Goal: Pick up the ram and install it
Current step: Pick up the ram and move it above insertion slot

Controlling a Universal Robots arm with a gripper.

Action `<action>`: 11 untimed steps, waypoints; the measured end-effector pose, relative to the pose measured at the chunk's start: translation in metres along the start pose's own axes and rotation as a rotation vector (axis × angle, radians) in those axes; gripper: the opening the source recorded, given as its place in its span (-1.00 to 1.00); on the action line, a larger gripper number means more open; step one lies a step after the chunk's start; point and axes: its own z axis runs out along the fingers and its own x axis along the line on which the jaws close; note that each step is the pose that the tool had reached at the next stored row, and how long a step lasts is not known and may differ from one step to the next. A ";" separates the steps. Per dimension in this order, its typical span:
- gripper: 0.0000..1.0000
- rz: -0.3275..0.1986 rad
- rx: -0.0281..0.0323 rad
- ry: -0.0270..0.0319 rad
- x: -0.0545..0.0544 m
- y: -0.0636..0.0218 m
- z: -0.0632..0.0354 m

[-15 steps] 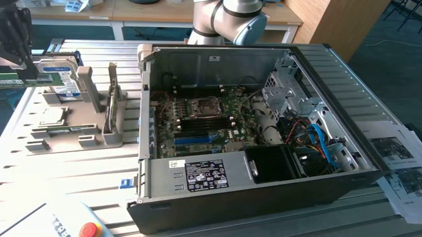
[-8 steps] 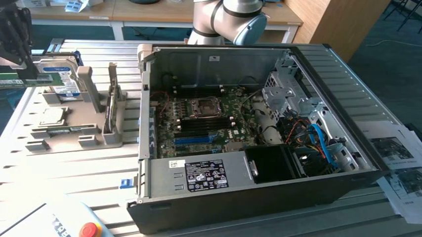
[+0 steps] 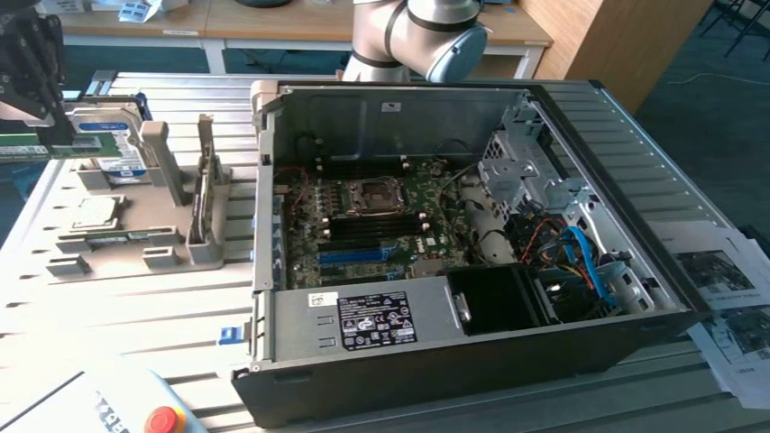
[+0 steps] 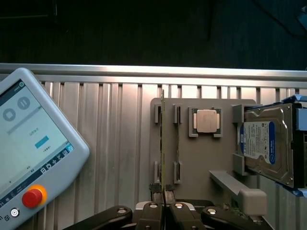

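Note:
My gripper (image 4: 163,205) is shut on the ram (image 4: 163,143), a thin green strip seen edge-on that runs out from between the fingertips above the grey parts holder (image 4: 201,158). In the exterior view the black gripper (image 3: 42,124) hangs at the far left over the holder (image 3: 132,230), with the green ram (image 3: 67,144) sticking out sideways just below it. The open computer case (image 3: 481,352) lies to the exterior view's right, with the motherboard (image 3: 373,216) and its blue slots (image 3: 355,255) exposed.
The holder also carries a CPU (image 4: 206,120), a silver hard drive (image 4: 268,143) and another upright strip (image 4: 177,139). A teach pendant (image 4: 29,143) with a red stop button lies on the ribbed metal table (image 4: 120,143). Papers (image 3: 722,280) lie to the right of the case in the exterior view.

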 end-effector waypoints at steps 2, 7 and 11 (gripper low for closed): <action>-0.76 0.000 -0.0001 0.0000 0.000 -0.0017 -0.0001; -0.76 0.000 -0.0003 0.0000 0.001 -0.0071 -0.0003; -0.76 0.000 -0.0004 0.0001 0.001 -0.0117 -0.0006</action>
